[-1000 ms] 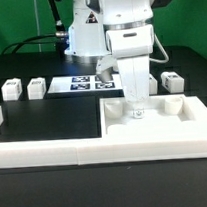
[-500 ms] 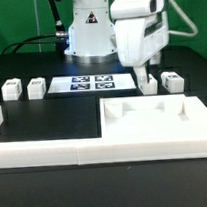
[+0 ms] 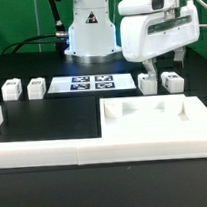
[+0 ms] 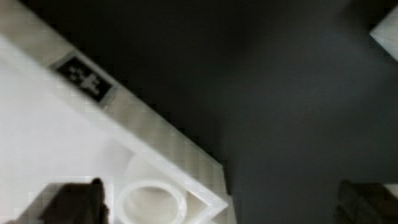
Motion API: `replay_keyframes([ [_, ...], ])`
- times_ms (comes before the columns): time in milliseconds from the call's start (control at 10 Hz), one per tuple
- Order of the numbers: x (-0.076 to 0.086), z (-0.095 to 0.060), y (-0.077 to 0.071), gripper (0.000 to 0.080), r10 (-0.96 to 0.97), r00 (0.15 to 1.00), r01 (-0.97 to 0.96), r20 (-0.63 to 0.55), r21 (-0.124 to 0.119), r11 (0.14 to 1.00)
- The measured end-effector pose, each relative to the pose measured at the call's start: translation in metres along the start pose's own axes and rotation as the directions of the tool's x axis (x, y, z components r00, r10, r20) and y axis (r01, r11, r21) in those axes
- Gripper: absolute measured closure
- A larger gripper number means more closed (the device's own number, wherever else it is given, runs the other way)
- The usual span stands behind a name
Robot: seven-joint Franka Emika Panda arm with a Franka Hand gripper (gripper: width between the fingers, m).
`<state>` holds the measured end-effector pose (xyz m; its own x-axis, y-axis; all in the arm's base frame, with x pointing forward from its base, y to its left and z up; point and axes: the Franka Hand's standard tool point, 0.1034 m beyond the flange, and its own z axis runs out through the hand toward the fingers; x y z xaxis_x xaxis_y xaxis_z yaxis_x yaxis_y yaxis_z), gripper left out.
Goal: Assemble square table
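Table slab [image 3: 143, 124] is parked at the front on the exterior view's right, rim up. Its front edge looks snug against the low wall [image 3: 45, 154] that runs along the front of the black table [image 3: 53, 120]. The slab's left edge stops about mid-table, so there's a wide dark stretch of tabletop from there over to the wall's left end.

My pincer [image 3: 165, 61] hangs high at the back right, well off the surface and touching nothing. In the wrist view my fingers [image 4: 71, 205] show as dark shapes at opposite sides of the picture with nothing between them, so they're spread apart and gripping nothing.

The four legs all lie flat in a row along the back:
- outer left leg [image 3: 10, 91] and inner left leg [image 3: 36, 88], just beside each other, left of the marker board [image 3: 90, 83]
- inner right leg [image 3: 148, 83] and outer right leg [image 3: 171, 82], near each other behind the slab's back edge, with a dark strip of table between them and it

The pincer shows above that right pair, though I can't tell how far forward or back it is.

In the wrist view the slab's edge cuts across diagonally, with a tag [image 4: 80, 78] on its side face and a round socket [image 4: 151, 195] near the corner. Past that edge it's dark table.
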<state>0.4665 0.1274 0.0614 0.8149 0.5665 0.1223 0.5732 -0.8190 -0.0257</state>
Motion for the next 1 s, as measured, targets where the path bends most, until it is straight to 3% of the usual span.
replay_keyframes([
  [200, 0.01, 0.004, -0.051, 0.0151, 0.232, 0.972, -0.232, 0.019, 0.013, 0.973],
  [300, 0.01, 0.002, -0.069, 0.0151, 0.343, 0.938, -0.344, 0.046, 0.011, 0.939],
  [400, 0.011, 0.002, -0.076, 0.0151, 0.363, 0.931, -0.364, 0.05, 0.011, 0.932],
  [800, 0.004, 0.004, -0.075, 0.0151, 0.365, 0.923, -0.368, 0.12, 0.002, 0.93],
  [1000, -0.022, 0.0, -0.084, 0.0151, 0.412, 0.829, -0.418, 0.379, -0.07, 0.906],
])
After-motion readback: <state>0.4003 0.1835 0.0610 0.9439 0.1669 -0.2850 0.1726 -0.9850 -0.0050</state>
